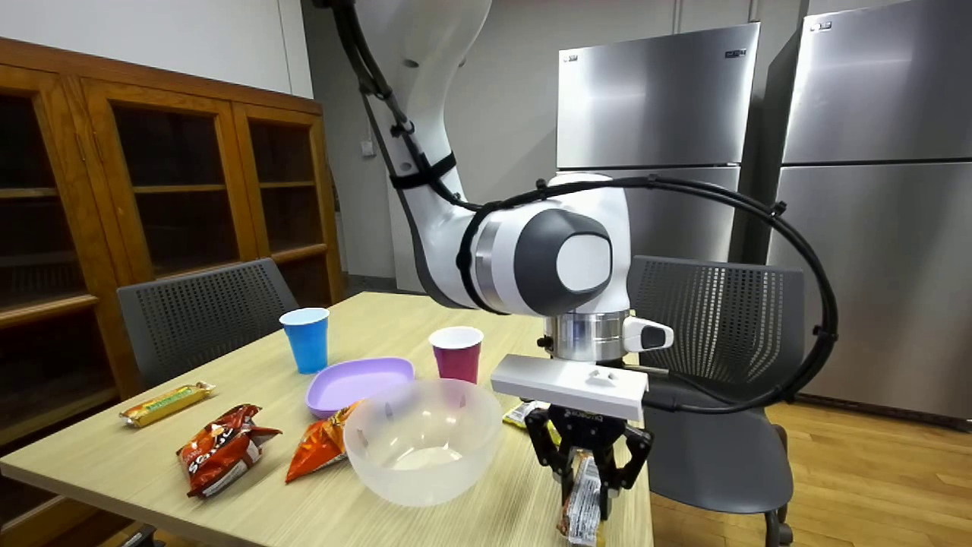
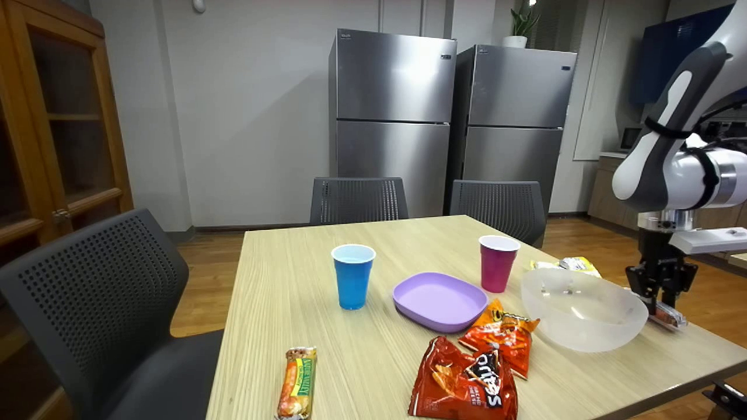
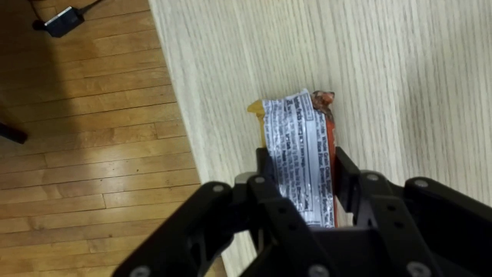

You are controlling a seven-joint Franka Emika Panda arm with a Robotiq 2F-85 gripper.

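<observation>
Claw (image 3: 302,163) clamped on a wrapped snack bar (image 3: 300,142) near an edge of the table (image 3: 365,57)

Both fingers (image 3: 348,173) press against the bar's long sides, its white printed back facing up. Whether it rests on the wood or hangs just above cannot be told. Near the claw stands a frosted bowl (image 1: 425,486). Farther along are an orange chip bag (image 2: 505,335), a red chip bag (image 2: 467,382), a purple plate (image 2: 437,297), a blue cup (image 2: 353,283) and a magenta cup (image 2: 497,268).
</observation>
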